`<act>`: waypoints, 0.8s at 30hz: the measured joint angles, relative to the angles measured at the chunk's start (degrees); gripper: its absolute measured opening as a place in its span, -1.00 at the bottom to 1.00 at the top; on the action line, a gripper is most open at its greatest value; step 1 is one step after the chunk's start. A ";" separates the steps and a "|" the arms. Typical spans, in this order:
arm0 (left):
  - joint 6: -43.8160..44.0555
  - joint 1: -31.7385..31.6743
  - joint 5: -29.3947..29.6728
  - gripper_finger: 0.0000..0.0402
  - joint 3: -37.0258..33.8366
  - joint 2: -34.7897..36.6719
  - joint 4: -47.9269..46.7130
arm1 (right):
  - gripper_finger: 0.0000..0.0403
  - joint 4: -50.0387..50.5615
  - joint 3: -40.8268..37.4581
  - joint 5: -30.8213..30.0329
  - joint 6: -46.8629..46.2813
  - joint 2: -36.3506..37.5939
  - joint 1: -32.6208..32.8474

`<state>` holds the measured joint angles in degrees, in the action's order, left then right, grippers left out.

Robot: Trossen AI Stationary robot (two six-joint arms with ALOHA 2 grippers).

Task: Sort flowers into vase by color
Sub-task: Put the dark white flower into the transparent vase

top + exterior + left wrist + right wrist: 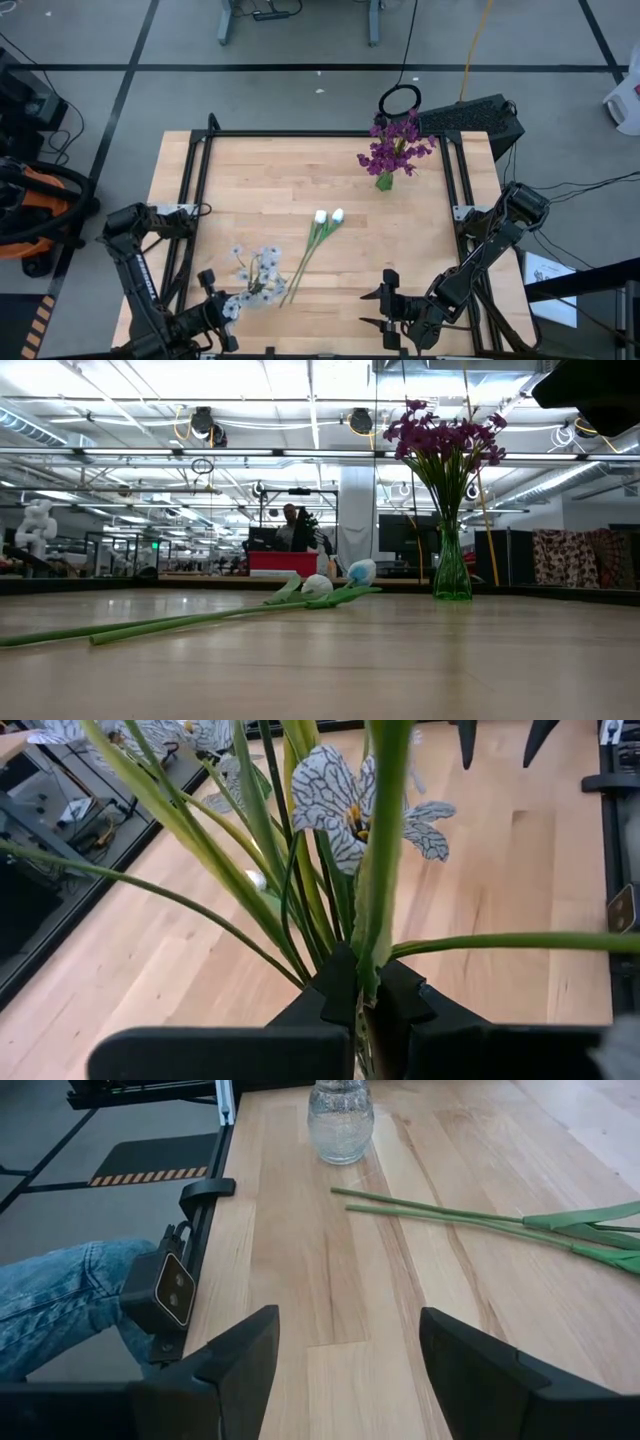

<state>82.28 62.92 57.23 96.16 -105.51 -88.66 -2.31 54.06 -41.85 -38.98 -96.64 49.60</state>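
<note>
The pale blue sprig (255, 275) was held up over the lower left of the wooden surface (280, 180) in the high view, and the left gripper (222, 310) was closed on its green stems. In the left wrist view one veined blossom (335, 795) stood just above the gripper's dark fingers (340, 985). Beside the sprig, near the middle of the surface, two white tulip buds (329, 215) lay flat with their long stems (300, 265) running toward the lower edge. The purple flowers (397, 147) stood upright in a green glass vase (452, 565) at the upper right. A clear glass vase (340, 1120) showed in the right wrist view. The right gripper (388, 307) hovered at the lower right, its fingers wide apart and holding nothing.
</note>
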 joint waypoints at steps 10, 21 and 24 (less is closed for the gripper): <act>1.49 0.04 -0.07 -0.93 0.00 0.00 -0.20 | 0.16 0.00 0.00 0.07 -0.02 0.00 0.00; 3.04 0.00 -4.79 -0.93 0.00 0.00 -0.20 | 0.16 0.00 0.00 0.15 -0.02 0.00 0.00; 3.58 0.00 -5.20 -0.93 0.00 0.00 -0.20 | 0.16 0.00 0.00 0.15 -0.43 0.00 0.00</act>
<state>85.86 62.92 52.03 96.16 -105.51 -88.85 -2.31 54.06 -41.69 -39.41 -96.64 49.60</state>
